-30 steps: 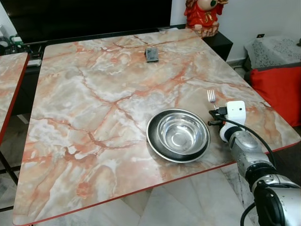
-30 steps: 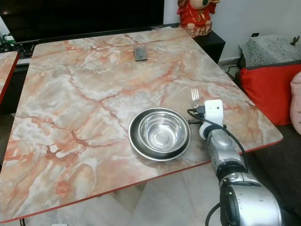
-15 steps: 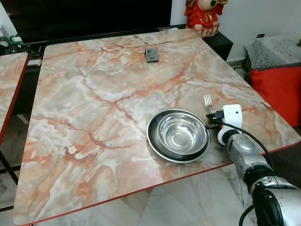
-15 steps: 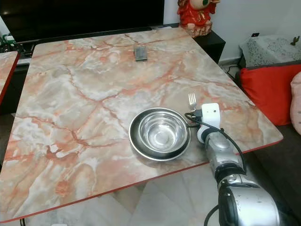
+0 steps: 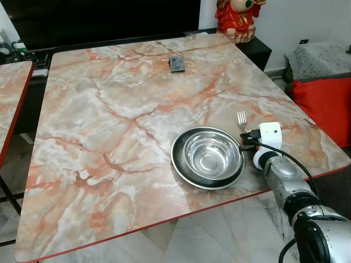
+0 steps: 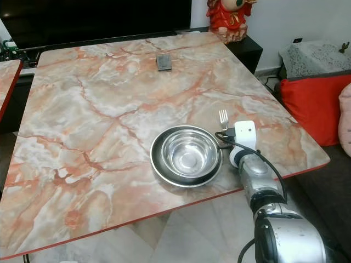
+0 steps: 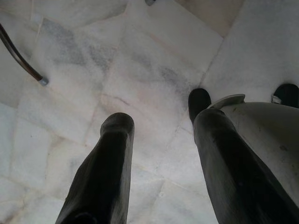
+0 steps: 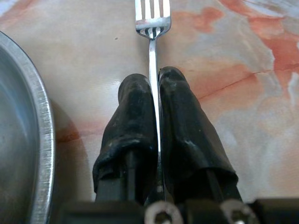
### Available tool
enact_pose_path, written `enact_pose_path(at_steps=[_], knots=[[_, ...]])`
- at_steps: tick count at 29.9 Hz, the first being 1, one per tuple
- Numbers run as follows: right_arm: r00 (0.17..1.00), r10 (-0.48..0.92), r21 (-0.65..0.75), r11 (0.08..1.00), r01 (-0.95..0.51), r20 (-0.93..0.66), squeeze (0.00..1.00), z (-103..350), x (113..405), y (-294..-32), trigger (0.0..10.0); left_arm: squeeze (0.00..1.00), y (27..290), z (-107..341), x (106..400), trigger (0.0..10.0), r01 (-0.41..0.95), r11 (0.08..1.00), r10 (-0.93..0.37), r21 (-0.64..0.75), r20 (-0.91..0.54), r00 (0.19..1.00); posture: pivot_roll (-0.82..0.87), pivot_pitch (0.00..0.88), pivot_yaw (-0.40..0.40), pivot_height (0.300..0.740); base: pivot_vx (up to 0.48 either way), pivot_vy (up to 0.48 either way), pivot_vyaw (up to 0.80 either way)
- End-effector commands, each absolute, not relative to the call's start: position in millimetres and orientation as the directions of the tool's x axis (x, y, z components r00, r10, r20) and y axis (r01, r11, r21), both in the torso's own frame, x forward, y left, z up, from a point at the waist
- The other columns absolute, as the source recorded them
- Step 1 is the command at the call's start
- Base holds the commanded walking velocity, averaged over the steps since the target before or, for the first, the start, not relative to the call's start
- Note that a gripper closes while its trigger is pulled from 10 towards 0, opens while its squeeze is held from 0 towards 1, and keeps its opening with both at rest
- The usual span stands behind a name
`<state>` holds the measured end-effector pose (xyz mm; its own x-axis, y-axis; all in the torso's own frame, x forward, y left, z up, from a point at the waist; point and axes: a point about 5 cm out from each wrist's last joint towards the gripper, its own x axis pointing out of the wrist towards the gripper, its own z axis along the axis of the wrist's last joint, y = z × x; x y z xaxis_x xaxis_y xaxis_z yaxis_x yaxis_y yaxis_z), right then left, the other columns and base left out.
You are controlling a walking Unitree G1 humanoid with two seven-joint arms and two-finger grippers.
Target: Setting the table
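**Fork held just right of the bowl, near the table's right edge**

The right gripper (image 8: 154,88) has its jaws clenched on the handle of a fork (image 8: 152,28), whose tines point toward the far side of the table (image 5: 109,109). The fork sits low over the marble-patterned top (whether it touches the surface cannot be told), just beside the right rim of a steel bowl (image 5: 211,156) that rests in a dark plate (image 5: 181,167). Bowl and plate stand close to the near edge, which is trimmed in red.

To the right of the fork a bare strip of tabletop runs to the right edge; beyond it lies a red cushion (image 5: 326,104). The whole left and far part of the table is open, apart from a small dark object (image 5: 176,63) near the far edge. A red figurine (image 5: 236,19) stands past the far right corner. No writing can be read anywhere.

The left gripper (image 7: 159,135) hangs over pale floor tiles (image 7: 140,56), jaws released and holding nothing.
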<state>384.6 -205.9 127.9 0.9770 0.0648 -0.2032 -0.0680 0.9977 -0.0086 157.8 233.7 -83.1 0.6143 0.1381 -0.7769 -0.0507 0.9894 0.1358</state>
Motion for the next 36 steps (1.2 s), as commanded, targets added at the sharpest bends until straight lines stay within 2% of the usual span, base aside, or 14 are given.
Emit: enact_pose_path(at_steps=[1,10,11,12,13,15,16,17,18,26,27,28,36], knots=[[0.967,0.070,-0.009,0.997,-0.075,-0.246,0.31,117.1,380.2,-204.9,10.0,0.00,235.7,-87.8,145.7,10.0,-0.030,0.988,0.139,0.149,-0.802,0.580,0.03,0.171,0.005,0.740,0.000,0.000,0.00],[0.965,0.069,-0.011,0.997,-0.074,-0.253,0.33,115.4,379.4,-205.2,10.0,0.00,234.3,-87.5,147.4,10.0,-0.024,0.988,0.135,0.150,-0.801,0.583,0.03,0.173,0.004,0.740,0.000,0.000,0.00],[0.965,0.069,-0.010,0.997,-0.074,-0.252,0.65,115.5,379.4,-205.1,10.0,0.00,234.4,-87.4,147.5,10.0,-0.023,0.988,0.135,0.150,-0.801,0.583,0.03,0.173,0.004,0.740,0.000,0.000,0.00],[0.965,0.069,-0.010,0.997,-0.074,-0.252,0.85,115.6,379.5,-205.1,10.0,0.00,234.5,-87.4,147.6,10.0,-0.023,0.988,0.136,0.150,-0.801,0.583,0.03,0.173,0.004,0.740,0.000,0.000,0.00],[0.965,0.069,-0.010,0.997,-0.074,-0.252,0.85,115.6,379.5,-205.1,10.0,0.00,234.5,-87.4,147.6,10.0,-0.023,0.988,0.136,0.150,-0.801,0.583,0.03,0.173,0.004,0.740,0.000,0.000,0.00],[0.966,0.067,-0.012,0.997,-0.072,-0.250,0.82,116.1,379.7,-205.3,10.0,0.00,234.8,-87.2,147.9,10.0,-0.023,0.988,0.136,0.151,-0.801,0.583,0.03,0.173,0.004,0.740,0.000,0.000,0.00],[0.966,0.067,-0.013,0.997,-0.072,-0.249,0.74,116.2,379.7,-205.4,10.0,0.00,234.8,-87.2,148.0,10.0,-0.024,0.988,0.137,0.151,-0.801,0.583,0.03,0.173,0.004,0.740,0.000,0.000,0.00],[0.966,0.066,-0.013,0.997,-0.071,-0.249,0.56,116.2,379.7,-205.4,10.0,0.00,234.8,-87.2,148.0,10.0,-0.023,0.988,0.136,0.151,-0.801,0.584,0.03,0.173,0.004,0.740,0.000,0.000,0.00],[0.966,0.065,-0.014,0.997,-0.071,-0.249,0.23,116.3,379.8,-205.3,10.0,0.00,234.9,-87.1,148.2,10.0,-0.023,0.988,0.136,0.151,-0.800,0.584,0.03,0.173,0.005,0.740,0.000,0.000,0.00],[0.967,0.065,-0.014,0.997,-0.070,-0.246,0.13,116.8,380.0,-205.4,10.0,0.00,234.5,-87.2,148.2,10.0,-0.020,0.988,0.134,0.151,-0.801,0.584,0.03,0.173,0.005,0.740,0.000,0.000,0.00],[0.967,0.065,-0.014,0.997,-0.070,-0.245,0.09,116.8,380.0,-205.4,10.0,0.00,234.2,-87.3,148.1,10.0,-0.020,0.988,0.133,0.150,-0.801,0.583,0.03,0.173,0.004,0.740,0.000,0.000,0.00],[0.968,0.063,-0.017,0.997,-0.070,-0.243,0.00,117.2,380.1,-205.5,10.0,0.00,233.8,-87.4,148.1,10.0,-0.020,0.988,0.133,0.150,-0.801,0.583,0.03,0.173,0.004,0.740,0.000,0.000,0.00],[0.983,0.034,0.001,0.999,-0.034,-0.182,0.00,126.2,383.0,-208.0,10.0,0.00,232.7,-87.6,148.2,10.0,-0.011,0.989,0.129,0.151,-0.802,0.583,0.03,0.174,0.005,0.740,0.000,0.000,0.00]])
